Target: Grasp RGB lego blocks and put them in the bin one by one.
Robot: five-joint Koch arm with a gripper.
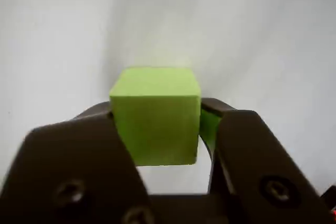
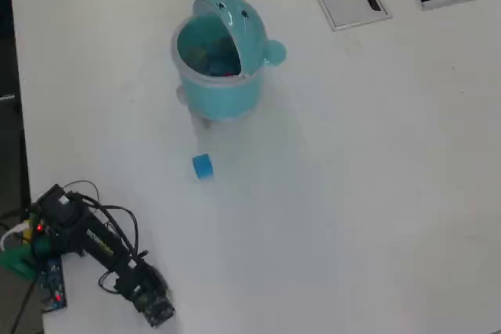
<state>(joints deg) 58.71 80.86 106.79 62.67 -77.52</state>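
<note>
So in the wrist view we've got the small yellow-green plastic cube (image 1: 155, 115) sitting right between the two dark jaws of the gripper (image 1: 157, 129). The left jaw is flat against its left face; on the right there's a sliver of green visible beside the jaw, so we can't tell for sure if it's fully clamped or just about to bite. We'd call it closing on the block, not confirmed.

Going left to right overhead: the arm (image 2: 102, 252) sits bottom left with its wiring, then a small blue plastic cube (image 2: 202, 166) lies loose on the white table (image 2: 352, 193), near the round light-teal plastic bin (image 2: 219, 68). Its domed lid is flipped open, and something reddish seems to be inside.

Handling-wise, we reckon these cubes are light, rigid and a bit slick. Best taken on two opposite flat faces, centred, so nothing twists out.
</note>
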